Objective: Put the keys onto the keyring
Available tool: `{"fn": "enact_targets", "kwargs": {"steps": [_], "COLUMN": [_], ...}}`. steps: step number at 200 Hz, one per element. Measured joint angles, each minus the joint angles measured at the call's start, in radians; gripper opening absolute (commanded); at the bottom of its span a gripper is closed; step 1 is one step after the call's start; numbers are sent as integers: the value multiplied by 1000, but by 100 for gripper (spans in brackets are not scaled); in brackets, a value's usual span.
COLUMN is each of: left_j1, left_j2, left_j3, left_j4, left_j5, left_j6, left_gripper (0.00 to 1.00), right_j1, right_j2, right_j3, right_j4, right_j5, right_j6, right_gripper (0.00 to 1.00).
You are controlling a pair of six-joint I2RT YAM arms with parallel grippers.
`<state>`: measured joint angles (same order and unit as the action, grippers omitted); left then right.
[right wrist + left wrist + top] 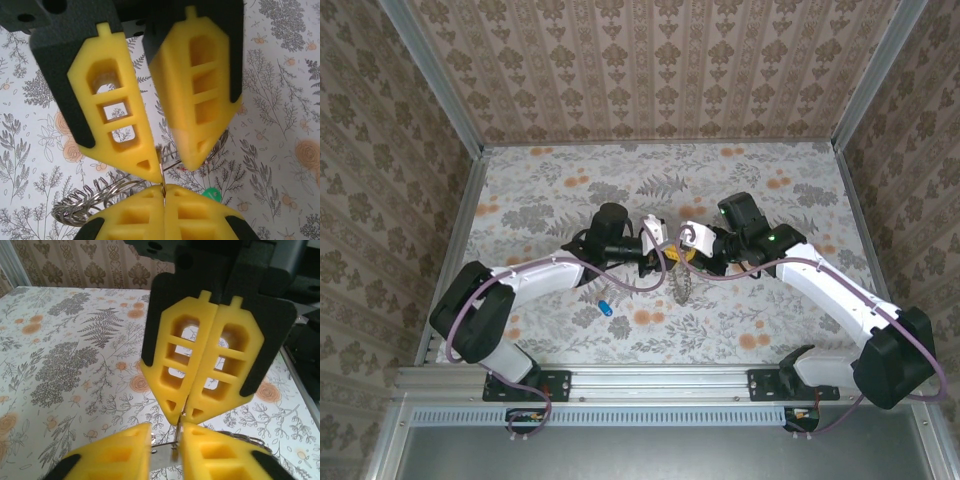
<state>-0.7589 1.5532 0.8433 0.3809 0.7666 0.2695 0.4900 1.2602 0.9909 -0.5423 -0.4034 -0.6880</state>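
Two arms bend inward from the near edge, and I see them meet tip to tip over the middle of the table (pixel 550 190). The right gripper (pixel 183 416) has its latticed yellow fingers pressed together on the thin silvery keyring (pixel 92 202). The left gripper (pixel 171 167) has its jaws narrowly apart around that wire; I cannot tell whether they pinch it. A blue oblong object (pixel 604 306) lies nearer the near edge.

centre: left gripper (pixel 665 258), right gripper (pixel 688 254), keyring (pixel 681 284) between | far table (pixel 620 170): open
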Motion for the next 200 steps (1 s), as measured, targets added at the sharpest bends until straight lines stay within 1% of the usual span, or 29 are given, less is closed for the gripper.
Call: {"fn": "enact_targets", "kwargs": {"steps": [2, 10, 13, 43, 59, 74, 102, 128, 145, 175, 200], "left_j1": [0, 0, 0, -1, 0, 4, 26, 41, 43, 43, 47], "left_j2": [0, 1, 1, 2, 3, 8, 58, 127, 163, 174, 174], "left_j3": [0, 1, 1, 2, -4, -38, -112, -149, -158, -162, -161], "left_j4": [0, -1, -3, -17, -1, 84, 309, 529, 637, 729, 764], "left_j5": [1, 4, 5, 16, 16, 24, 35, 38, 39, 39, 43], "left_j6": [2, 3, 0, 14, 3, -36, -148, -266, -323, -369, -384], "left_gripper": [15, 3, 0, 0, 0, 0, 0, 0, 0, 0, 0], "right_j1": [0, 0, 0, -2, -4, -20, -71, -112, -129, -144, -146], "right_j2": [0, 0, 0, -2, -16, -49, -97, -99, -99, -99, -95], "right_j3": [0, -2, -2, -11, -35, -86, -197, -268, -286, -287, -287], "right_j4": [1, 1, 2, 13, 43, 103, 218, 321, 382, 484, 546], "right_j5": [0, 0, 0, 1, 0, -23, -97, -166, -203, -242, -264], "right_j6": [2, 4, 4, 11, 17, 33, 60, 90, 109, 143, 153], "right_gripper": [0, 0, 0, 0, 8, 18, 25, 26, 27, 27, 27]}}
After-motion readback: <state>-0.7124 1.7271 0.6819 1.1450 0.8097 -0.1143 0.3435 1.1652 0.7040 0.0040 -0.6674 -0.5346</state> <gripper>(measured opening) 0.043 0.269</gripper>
